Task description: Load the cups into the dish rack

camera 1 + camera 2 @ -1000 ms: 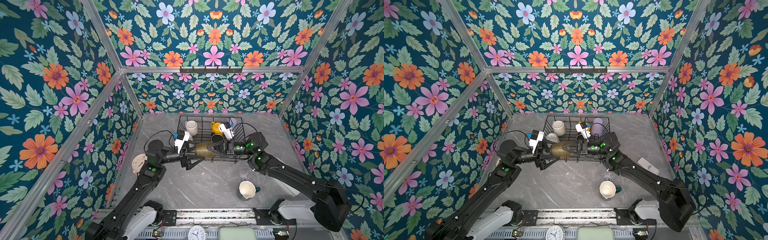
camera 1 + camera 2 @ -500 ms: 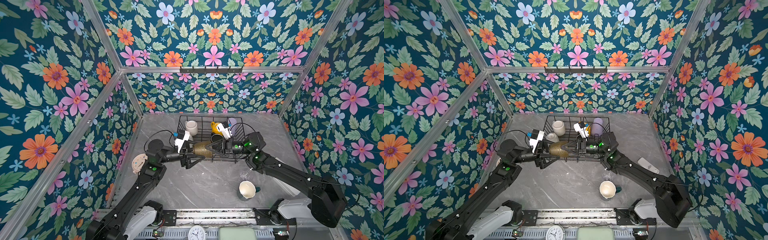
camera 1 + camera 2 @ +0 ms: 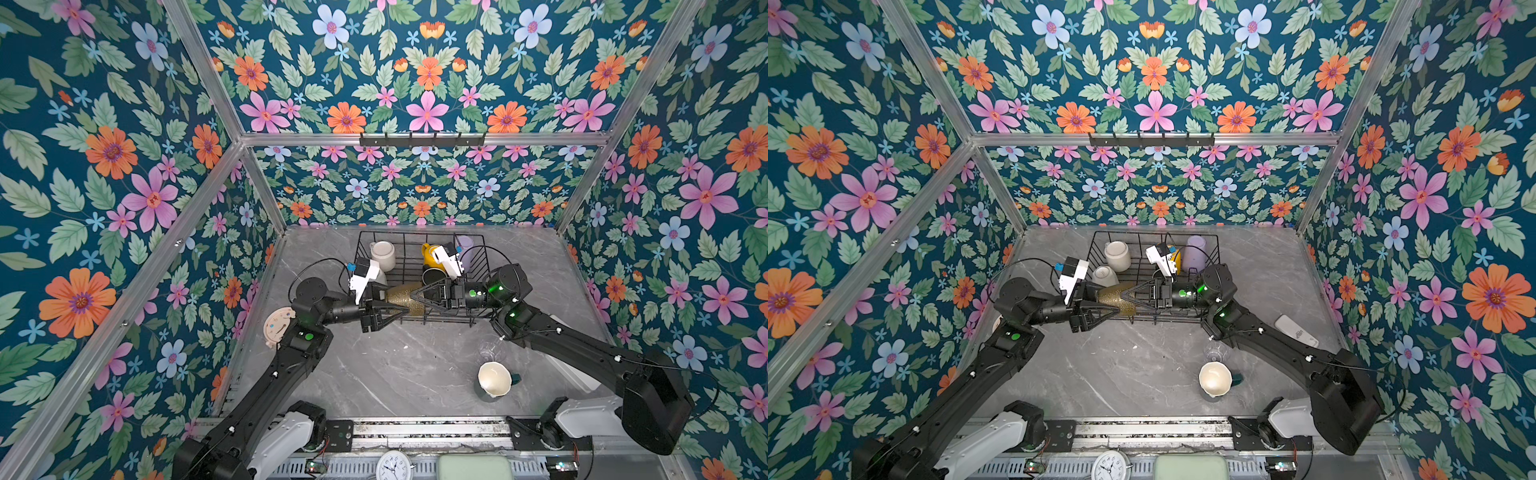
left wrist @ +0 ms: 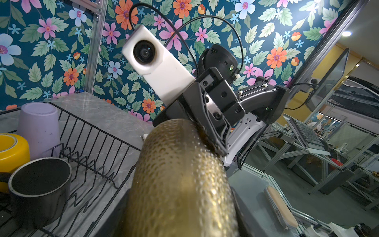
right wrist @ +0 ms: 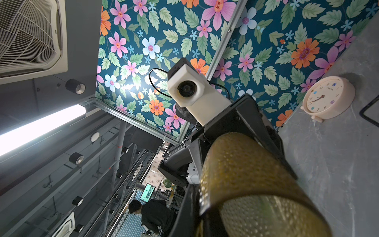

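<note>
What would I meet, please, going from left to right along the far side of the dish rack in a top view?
Along the far side of the dish rack: cream mug → yellow mug → lilac tumbler.

Between left pincer [image 3: 401,301] and right pincer [image 3: 415,296] lies glass [image 3: 398,293]; mug [image 3: 493,379] before dish rack [image 3: 409,259].

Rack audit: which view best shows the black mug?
Left wrist view: the black mug is close, rim and body clear. In a top view it is small, partly behind a wrist camera; right wrist: absent.
</note>
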Available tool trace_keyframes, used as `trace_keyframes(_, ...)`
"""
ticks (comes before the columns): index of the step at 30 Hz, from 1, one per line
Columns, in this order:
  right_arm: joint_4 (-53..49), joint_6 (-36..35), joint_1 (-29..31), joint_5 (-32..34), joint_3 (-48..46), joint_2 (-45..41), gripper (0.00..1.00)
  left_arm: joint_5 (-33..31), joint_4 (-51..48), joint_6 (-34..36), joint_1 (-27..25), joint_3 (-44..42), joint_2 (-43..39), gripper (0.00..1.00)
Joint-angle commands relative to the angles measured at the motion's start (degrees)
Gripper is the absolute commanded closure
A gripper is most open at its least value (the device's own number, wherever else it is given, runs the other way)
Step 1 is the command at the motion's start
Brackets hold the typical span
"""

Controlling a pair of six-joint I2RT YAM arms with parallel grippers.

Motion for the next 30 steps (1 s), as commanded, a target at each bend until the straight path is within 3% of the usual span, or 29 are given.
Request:
trace_keyframes(1, -0.4, 0.1, 0.0, 1.5, 0.3, -0.3, 1.00, 1.4, 2.8, 1.2, -0.1, 0.1, -0.5, 0.61)
trace_keyframes(6, -3.7, -2.0, 0.0, 2.2, 0.5, -1.7, 0.98, 0.5, 1.6, 1.9, -0.1, 0.3, -1.0, 0.87)
trace_keyframes(10, -8.8, -4.9, -0.1, 3.4, 0.6, -3.7, 0.84, 0.0, 0.1, 2.7, -0.1, 0.8, -1.2, 1.00)
trace_keyframes(19, -23.0, -11.5, -5.4, 8.4, -2.2, -13.5, 0.46, -5.2, -10.6, 9.7, -0.1, 4.4, -2.1, 1.00)
trace_keyframes(22, -35.7, -18.2, -7.3, 14.8, -2.9, -19.6, 0.31, -10.8, -19.3, 14.7, -0.1, 8.0, -1.4, 1.00)
trace_keyframes(25, -50.1, -26.5, -7.5, 25.3, -2.2, -25.6, 0.19, -17.7, -28.5, 19.1, -0.1, 12.9, 1.4, 1.00)
trace_keyframes(30, -60.6, -32.4, -7.5, 38.0, -3.9, -32.9, 0.10, -27.2, -38.8, 21.5, -0.2, 21.4, 8.6, 1.00)
